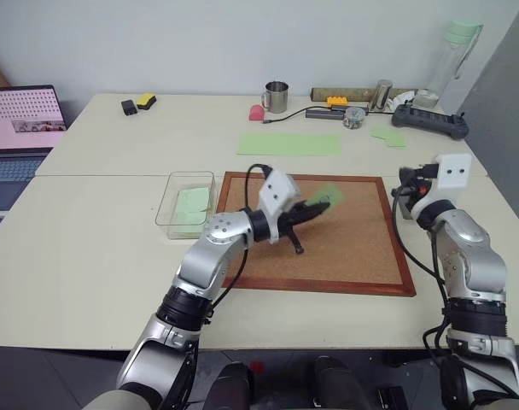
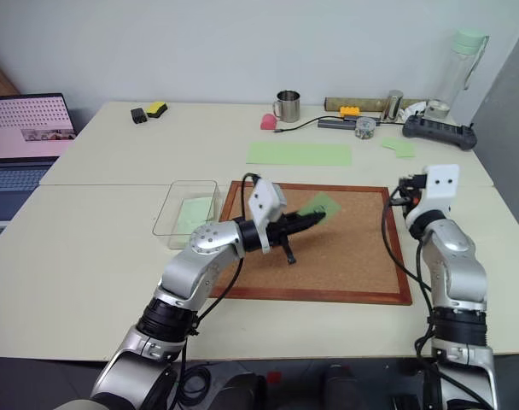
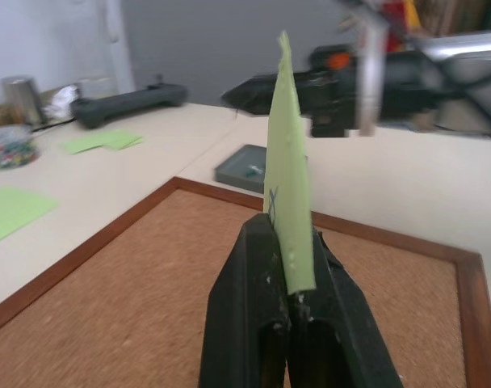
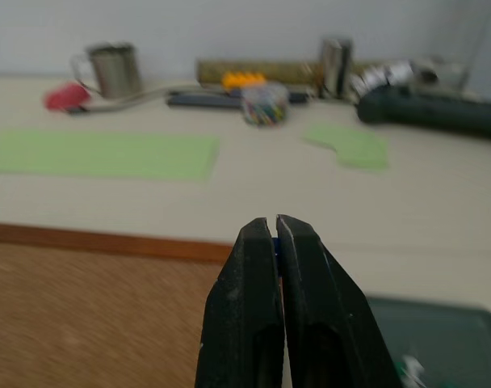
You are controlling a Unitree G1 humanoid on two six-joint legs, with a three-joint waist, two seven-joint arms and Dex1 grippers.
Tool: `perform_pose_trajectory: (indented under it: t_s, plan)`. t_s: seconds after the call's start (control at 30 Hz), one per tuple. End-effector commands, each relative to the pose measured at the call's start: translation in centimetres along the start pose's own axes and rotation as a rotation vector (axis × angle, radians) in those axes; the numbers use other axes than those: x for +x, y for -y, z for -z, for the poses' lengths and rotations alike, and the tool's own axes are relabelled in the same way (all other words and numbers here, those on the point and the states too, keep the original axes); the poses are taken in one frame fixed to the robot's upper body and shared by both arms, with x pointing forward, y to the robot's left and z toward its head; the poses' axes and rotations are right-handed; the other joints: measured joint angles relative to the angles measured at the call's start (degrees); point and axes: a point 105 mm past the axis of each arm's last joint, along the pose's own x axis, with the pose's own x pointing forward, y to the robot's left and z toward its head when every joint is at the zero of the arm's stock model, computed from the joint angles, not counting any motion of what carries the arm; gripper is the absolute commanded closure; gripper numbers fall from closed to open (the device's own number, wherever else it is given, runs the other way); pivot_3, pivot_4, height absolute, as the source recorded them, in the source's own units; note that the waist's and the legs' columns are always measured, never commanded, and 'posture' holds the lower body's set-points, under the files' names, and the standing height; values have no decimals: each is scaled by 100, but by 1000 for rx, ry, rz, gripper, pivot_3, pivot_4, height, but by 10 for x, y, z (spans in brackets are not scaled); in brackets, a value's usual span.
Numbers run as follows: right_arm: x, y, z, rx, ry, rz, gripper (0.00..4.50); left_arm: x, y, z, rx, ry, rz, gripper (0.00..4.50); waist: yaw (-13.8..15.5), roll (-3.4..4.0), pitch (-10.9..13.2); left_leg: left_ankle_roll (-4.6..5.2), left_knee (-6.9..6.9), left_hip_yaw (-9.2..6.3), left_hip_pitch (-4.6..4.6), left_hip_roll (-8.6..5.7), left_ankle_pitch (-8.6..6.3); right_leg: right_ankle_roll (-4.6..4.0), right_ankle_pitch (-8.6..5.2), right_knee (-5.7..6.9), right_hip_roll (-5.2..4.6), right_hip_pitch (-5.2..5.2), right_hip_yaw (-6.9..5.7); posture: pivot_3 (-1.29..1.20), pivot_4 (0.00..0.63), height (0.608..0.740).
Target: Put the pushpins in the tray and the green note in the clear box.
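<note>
Corkboard [image 1: 345,248] with a red-brown frame lies mid-tabletop [image 1: 97,248]. Left claw [image 3: 287,267] is clamped on the green note [image 3: 287,162], which stands edge-on between the black fingers, a dark pen mark visible near the grip; seen from the head camera the note hangs above the cork, pointing to the robot's right. Clear box [image 1: 184,205] sits just beside the board's left edge, with pale green paper inside. Right claw [image 4: 276,234] has its fingers pressed together; a sliver of blue shows in the seam, too small to identify. It hovers near the board's right edge, just above the dark grey tray [image 4: 447,339]. Tray [image 3: 244,168] holds at least one tiny pin. Long green strip [image 1: 289,143], metal mug [image 1: 276,96] and jar of coloured pins [image 4: 264,104] sit farther back.
</note>
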Motion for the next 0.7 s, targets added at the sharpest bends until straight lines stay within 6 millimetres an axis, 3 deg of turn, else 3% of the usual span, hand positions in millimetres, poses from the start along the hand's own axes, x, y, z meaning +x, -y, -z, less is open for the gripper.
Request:
perform_pose_trajectory:
  t_s: [0.03,0.2,0.5,0.7]
  plan:
    - [7,13,-11,0,14,-2,4500,2,4,-11,77,15,37,4490,-5,1,1,0,0,1,0,1,0,0,0,0,0,-1,0,0,150,740]
    - [11,35,1,29,-36,55,4500,-2,-1,-11,73,20,2,4490,5,1,2,0,0,0,-2,2,0,1,0,1,2,-2,-1,0,150,740]
    - [15,48,4,28,-24,88,2778,-2,5,-8,66,9,-5,4500,5,0,3,1,1,3,-3,1,0,3,1,-1,0,-2,3,0,150,740]
    - [10,51,-9,5,40,94,1414,-3,4,-8,69,4,-8,4500,6,0,3,1,2,3,-3,0,0,3,1,1,0,-2,4,0,150,740]
